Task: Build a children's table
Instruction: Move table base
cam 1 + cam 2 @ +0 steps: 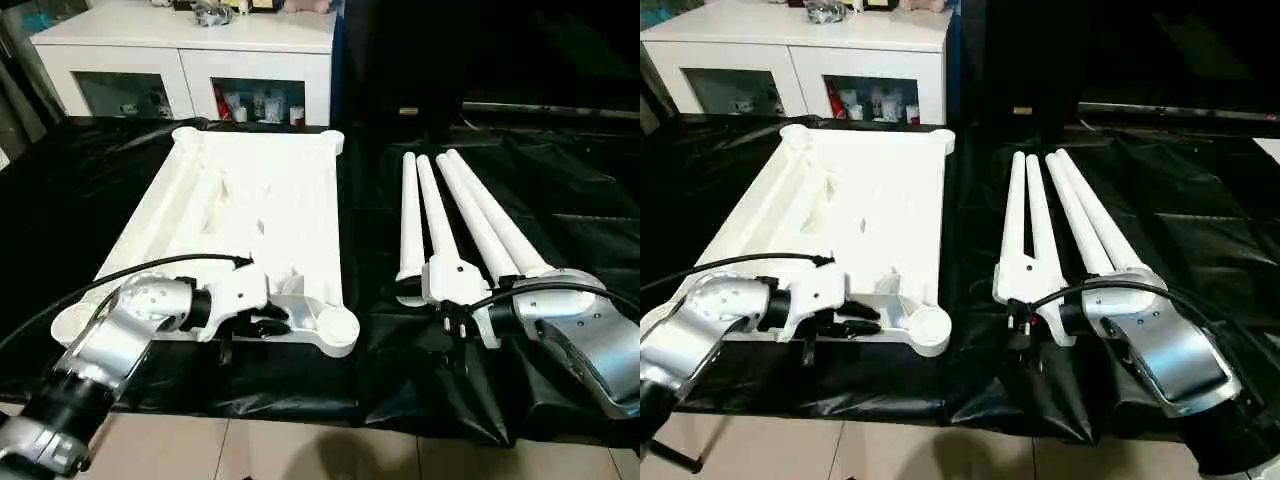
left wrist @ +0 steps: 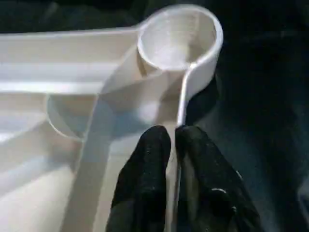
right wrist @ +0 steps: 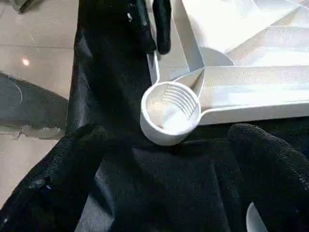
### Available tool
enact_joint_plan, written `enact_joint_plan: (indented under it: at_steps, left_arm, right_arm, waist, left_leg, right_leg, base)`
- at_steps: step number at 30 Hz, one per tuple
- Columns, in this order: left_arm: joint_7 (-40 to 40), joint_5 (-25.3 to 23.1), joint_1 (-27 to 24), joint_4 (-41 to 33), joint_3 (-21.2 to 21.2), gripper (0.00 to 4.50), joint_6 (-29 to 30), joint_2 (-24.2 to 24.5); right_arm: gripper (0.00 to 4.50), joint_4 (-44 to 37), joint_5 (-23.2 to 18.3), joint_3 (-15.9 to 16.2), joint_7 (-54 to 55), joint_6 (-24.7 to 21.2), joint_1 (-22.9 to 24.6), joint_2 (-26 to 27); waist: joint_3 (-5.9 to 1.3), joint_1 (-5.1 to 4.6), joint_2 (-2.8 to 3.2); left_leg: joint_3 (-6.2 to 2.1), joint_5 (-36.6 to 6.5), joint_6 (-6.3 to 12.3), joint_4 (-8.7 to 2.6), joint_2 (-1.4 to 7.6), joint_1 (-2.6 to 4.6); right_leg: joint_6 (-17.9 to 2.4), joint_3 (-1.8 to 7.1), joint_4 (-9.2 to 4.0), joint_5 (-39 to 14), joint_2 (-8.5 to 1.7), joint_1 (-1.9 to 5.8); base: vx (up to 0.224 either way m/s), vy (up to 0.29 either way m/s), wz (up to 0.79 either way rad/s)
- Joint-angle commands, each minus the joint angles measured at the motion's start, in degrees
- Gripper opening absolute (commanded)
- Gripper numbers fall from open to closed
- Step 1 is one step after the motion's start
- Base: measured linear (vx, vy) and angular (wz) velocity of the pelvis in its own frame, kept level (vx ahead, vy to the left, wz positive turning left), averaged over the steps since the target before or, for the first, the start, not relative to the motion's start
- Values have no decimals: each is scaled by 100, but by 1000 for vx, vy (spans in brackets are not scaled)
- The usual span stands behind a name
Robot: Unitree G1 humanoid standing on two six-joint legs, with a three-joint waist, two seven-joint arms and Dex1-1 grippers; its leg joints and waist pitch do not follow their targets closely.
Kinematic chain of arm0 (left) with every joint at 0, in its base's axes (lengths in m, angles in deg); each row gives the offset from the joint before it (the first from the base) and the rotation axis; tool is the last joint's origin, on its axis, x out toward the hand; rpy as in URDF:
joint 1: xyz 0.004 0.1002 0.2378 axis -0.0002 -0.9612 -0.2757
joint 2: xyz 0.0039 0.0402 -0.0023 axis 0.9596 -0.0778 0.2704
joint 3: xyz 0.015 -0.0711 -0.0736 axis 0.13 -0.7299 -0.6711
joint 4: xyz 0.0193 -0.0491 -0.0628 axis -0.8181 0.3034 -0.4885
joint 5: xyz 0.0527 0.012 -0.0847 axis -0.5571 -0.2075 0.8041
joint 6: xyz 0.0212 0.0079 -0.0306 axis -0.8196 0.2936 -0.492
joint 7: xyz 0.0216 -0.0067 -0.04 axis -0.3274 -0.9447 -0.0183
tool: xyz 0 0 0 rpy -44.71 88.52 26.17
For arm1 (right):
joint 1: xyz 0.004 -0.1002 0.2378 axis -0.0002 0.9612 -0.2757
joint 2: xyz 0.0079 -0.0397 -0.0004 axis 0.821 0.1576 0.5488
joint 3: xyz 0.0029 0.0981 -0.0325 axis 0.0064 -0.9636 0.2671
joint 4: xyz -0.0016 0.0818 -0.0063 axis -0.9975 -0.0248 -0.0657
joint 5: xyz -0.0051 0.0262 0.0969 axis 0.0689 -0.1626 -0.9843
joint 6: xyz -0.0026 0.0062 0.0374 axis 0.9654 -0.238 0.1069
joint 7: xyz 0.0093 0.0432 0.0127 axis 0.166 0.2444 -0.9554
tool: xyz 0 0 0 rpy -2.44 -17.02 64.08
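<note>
The white tabletop (image 1: 250,210) lies ribbed side up on a black sheet (image 1: 380,370), with four legs (image 1: 450,215) side by side just to its right. The left gripper (image 2: 173,140) has its fingers (image 2: 149,150) pinched on the tabletop's near rim beside a corner socket (image 2: 178,36). The right gripper (image 3: 164,159) hangs over the sheet near that socket, fingers (image 3: 260,154) spread wide, grasping nothing.

Left fingers (image 2: 145,159) pinched; right fingers (image 3: 67,164) spread.

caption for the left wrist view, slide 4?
Left gripper pinching the thin edge wall of the upturned tabletop, just short of its round corner socket.
</note>
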Motion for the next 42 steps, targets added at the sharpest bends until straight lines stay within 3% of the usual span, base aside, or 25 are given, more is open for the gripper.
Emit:
enact_joint_plan:
  at_steps: [1,3,10,11,15,21,23,30,32,35,42]
  left_arm:
    - [101,-120,93,117,111,38,-80,61]
    - [179,-194,133,225,208,6,-167,131]
    - [-246,-463,254,570,158,6,-417,-36]
    - [-268,-424,272,581,114,47,-395,-78]
    - [-78,-360,269,550,154,71,-235,-48]
    - [-199,-589,322,812,213,71,-451,-40]
    - [-186,-545,343,840,191,101,-355,-68]
    - [-178,-424,392,1024,26,101,-508,-214]
    - [-181,-386,404,1065,-12,64,-616,-254]
    - [-139,-308,401,1062,-47,61,-612,-290]
    - [-443,-373,525,1376,-216,3,-701,-317]
  right_arm:
    - [450,-82,23,54,-51,-15,-4,-71]
    - [450,-101,42,65,-37,-27,2,-91]
    - [450,-173,54,90,-33,-89,-5,-79]
    - [450,-190,41,89,-29,-103,-10,-82]
    - [450,-179,44,107,-40,-100,-21,-107]
    - [450,-150,73,143,-36,-87,-49,-93]
    - [450,-142,78,146,-18,-85,-60,-92]
    - [450,-147,84,148,-9,-60,-34,-131]
    - [450,-145,92,154,-4,-57,-31,-131]
    - [450,-145,97,164,7,-53,-22,-125]
    - [450,-185,78,181,55,-42,19,-79]
  waist:
    - [-316,23,39]
    - [-307,20,34]
    - [-290,9,31]
    - [-289,19,33]
    - [-290,11,1]
    - [-314,24,38]
    - [-318,21,42]
    - [-304,33,49]
    - [-306,33,46]
    - [-306,34,47]
    - [-319,3,34]
  left_leg:
    - [-118,-1120,214,-387,334,54]
    - [-123,-1164,205,-396,342,58]
    - [-107,-1231,196,-393,338,73]
    - [-105,-1280,184,-389,335,79]
    - [-109,-1249,194,-399,330,66]
    - [-119,-1069,230,-389,348,58]
    - [-116,-1079,231,-390,352,57]
    - [-111,-1141,224,-389,345,57]
    - [-115,-1159,218,-392,351,57]
    - [-111,-1160,212,-390,345,56]
    - [-109,-1012,249,-376,333,29]
  right_leg:
    - [-843,361,-502,-1190,-637,263]
    - [-867,360,-512,-1263,-640,262]
    - [-838,362,-540,-1515,-641,249]
    - [-798,364,-562,-1709,-651,246]
    - [-714,363,-571,-1846,-649,247]
    - [-783,365,-524,-1402,-642,248]
    - [-866,361,-510,-1221,-650,255]
    - [-881,360,-535,-1333,-653,259]
    - [-866,361,-537,-1376,-658,262]
    - [-855,365,-542,-1397,-660,263]
    - [-895,358,-510,-1106,-653,291]
  base:
    - [0,0,0]
    - [0,0,0]
    - [0,0,0]
    - [0,0,0]
    - [0,0,0]
    - [0,0,0]
    - [0,0,0]
    - [0,0,0]
    - [0,0,0]
    - [0,0,0]
    - [0,0,0]
